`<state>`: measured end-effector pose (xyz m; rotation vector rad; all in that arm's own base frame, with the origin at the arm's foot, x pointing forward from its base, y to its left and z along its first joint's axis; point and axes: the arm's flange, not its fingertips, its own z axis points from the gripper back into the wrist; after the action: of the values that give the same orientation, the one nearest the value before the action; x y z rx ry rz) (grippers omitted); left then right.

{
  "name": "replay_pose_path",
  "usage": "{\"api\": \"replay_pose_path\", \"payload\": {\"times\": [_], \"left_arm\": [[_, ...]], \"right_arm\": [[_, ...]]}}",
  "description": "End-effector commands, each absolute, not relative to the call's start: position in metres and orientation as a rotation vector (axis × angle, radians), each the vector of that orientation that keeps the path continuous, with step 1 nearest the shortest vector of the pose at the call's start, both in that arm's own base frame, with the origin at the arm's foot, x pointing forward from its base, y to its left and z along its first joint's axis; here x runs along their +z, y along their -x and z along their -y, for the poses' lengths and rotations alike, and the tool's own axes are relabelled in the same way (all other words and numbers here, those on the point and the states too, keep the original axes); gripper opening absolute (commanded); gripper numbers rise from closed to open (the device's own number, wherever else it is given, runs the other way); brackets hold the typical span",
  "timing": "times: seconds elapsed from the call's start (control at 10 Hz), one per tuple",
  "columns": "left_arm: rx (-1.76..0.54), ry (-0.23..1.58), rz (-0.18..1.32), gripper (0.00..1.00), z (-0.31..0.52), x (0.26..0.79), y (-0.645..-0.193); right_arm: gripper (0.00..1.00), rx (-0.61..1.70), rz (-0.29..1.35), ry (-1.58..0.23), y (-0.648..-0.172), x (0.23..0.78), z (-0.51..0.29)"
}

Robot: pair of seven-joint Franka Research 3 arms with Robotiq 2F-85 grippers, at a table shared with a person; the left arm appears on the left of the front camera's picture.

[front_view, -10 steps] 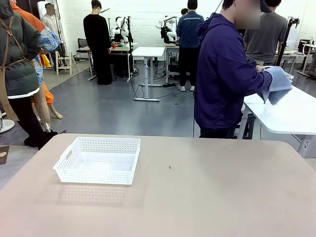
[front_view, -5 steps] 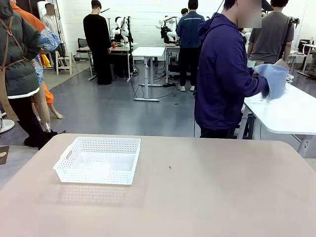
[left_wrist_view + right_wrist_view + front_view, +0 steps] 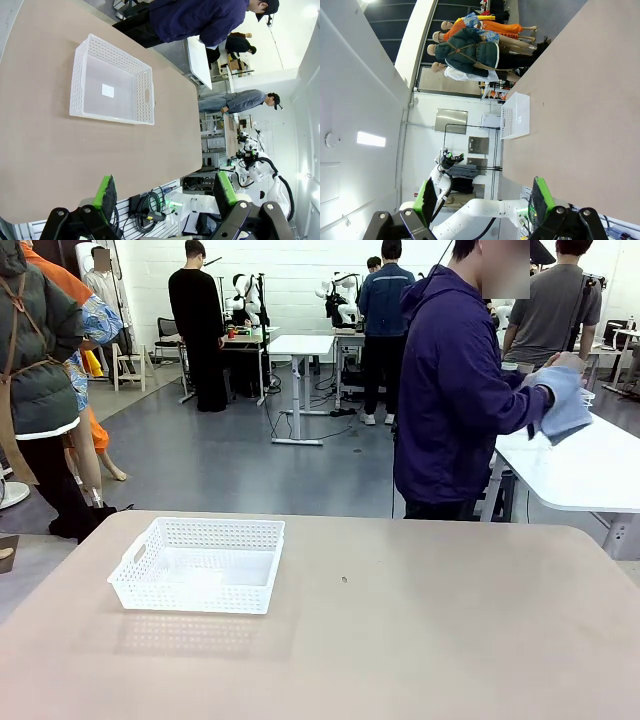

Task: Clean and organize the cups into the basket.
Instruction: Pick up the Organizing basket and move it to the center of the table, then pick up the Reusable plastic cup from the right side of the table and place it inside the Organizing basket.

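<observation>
On the surface's (image 3: 420, 640) left side the basket (image 3: 190, 595) sits empty, ready for filling, so your left hand (image 3: 165, 189) and right hand (image 3: 484, 192) hover spread wide, holding nothing.

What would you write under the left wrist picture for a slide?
Open left gripper looks across the tan table at the empty white basket; a person in purple stands beyond.

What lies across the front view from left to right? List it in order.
white basket → small dark speck → person in the purple hoodie → blue cloth in that person's hands
</observation>
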<state>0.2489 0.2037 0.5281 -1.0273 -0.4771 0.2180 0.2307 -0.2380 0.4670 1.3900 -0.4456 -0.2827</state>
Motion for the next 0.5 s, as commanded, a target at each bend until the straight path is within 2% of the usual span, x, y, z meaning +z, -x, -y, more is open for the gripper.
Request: {"api": "replay_pose_path", "payload": {"times": [0.0, 0.4], "left_arm": [[0.201, 1.041, 0.498, 1.00, -0.2056, 0.5288, -0.2498], [0.201, 1.041, 0.498, 1.00, -0.2056, 0.5288, -0.2498]], "right_arm": [[1.00, -0.268, 0.466, -1.403, -0.2324, 0.4687, 0.2396], [1.00, -0.268, 0.466, -1.403, -0.2324, 0.4687, 0.2396]]}}
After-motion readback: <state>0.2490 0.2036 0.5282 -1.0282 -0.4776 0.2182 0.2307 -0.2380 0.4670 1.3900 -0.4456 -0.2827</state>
